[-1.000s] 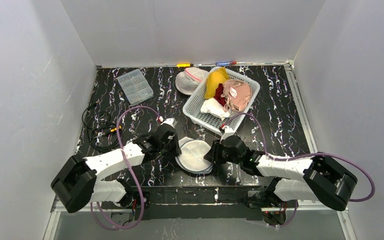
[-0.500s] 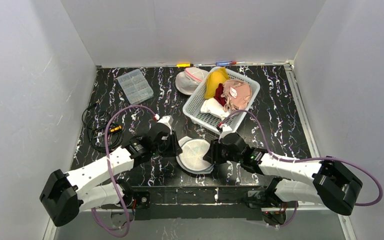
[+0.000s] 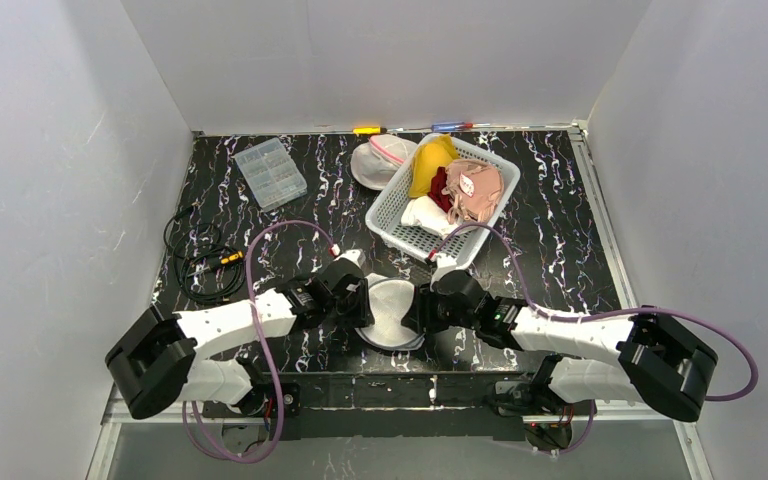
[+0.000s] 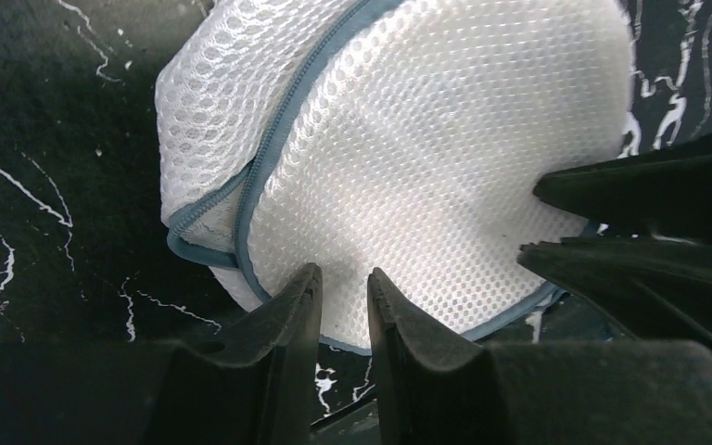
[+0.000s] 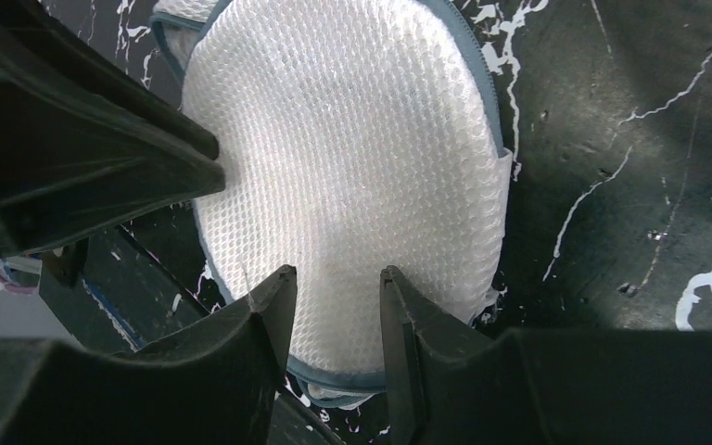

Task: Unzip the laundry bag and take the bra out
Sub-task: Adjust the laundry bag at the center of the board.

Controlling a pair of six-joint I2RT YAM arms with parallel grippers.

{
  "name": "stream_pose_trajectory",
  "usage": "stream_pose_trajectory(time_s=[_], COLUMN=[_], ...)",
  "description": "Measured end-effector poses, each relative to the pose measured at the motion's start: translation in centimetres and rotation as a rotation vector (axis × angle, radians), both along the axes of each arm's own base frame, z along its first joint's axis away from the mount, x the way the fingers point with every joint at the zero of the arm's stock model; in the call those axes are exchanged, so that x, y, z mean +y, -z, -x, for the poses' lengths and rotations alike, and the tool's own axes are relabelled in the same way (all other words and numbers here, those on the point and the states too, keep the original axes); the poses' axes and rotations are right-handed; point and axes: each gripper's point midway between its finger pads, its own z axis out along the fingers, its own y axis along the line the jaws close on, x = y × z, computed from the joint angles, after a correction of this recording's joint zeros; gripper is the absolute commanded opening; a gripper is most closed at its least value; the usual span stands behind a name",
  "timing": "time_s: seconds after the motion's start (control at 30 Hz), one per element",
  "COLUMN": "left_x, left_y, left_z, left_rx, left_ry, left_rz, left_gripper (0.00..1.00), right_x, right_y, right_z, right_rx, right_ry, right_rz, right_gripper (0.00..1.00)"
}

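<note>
From above, the laundry bag [image 3: 392, 312] lies on the counter [image 3: 560, 250] near the front edge, between your two arms. The left pincer [image 3: 360, 300] has come in from the side since a second ago and now sits at the bag's left rim. The right pincer [image 3: 422, 308] has also moved a little closer on the other side. The bag looks squeezed narrower than before, so I judge you are now arranging the hold, not yet unzipping.

In the left wrist view, the left jaws stand only a little apart, with their tips at the white mesh. I do not see them closed on anything. The zipper [image 4: 273, 158] runs along the grey-blue band on the left side and looks fully shut; the puller is not visible.

In the right wrist view, the right jaws are apart more widely, and the bag's lower rim lies between them without a clear pinch. The bra does not show through the mesh, so I cannot tell if it is inside the bag.
</note>
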Motion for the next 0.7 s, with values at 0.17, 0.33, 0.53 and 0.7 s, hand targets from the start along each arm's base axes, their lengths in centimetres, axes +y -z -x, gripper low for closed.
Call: stream_pose_trajectory(time_s=[0.17, 0.33, 0.53, 0.7], left_x=[0.7, 0.8, 0.6, 0.8], left_y=[1.2, 2.4, 2.5, 1.5], left_z=[0.0, -0.2, -0.4, -0.3], left_rx=[0.002, -0.001, -0.011, -0.024], left_ry=[-0.018, -0.033, -0.044, -0.045], left_rz=[-0.033, -0.043, -0.021, -0.006], left_gripper=[0.24, 0.23, 0.24, 0.29], right_x=[0.3, 0.3, 0.3, 0.2], right_y=[-0.2, 0.3, 0.4, -0.1], right_z=[0.2, 0.2, 0.3, 0.3], right_rx=[-0.01, -0.012, -0.012, -0.027], right_ry=[-0.009, -0.004, -0.003, -0.01], right_rz=[-0.008, -0.013, -0.014, -0.02], right_gripper=[0.47, 0.48, 0.5, 0.59])
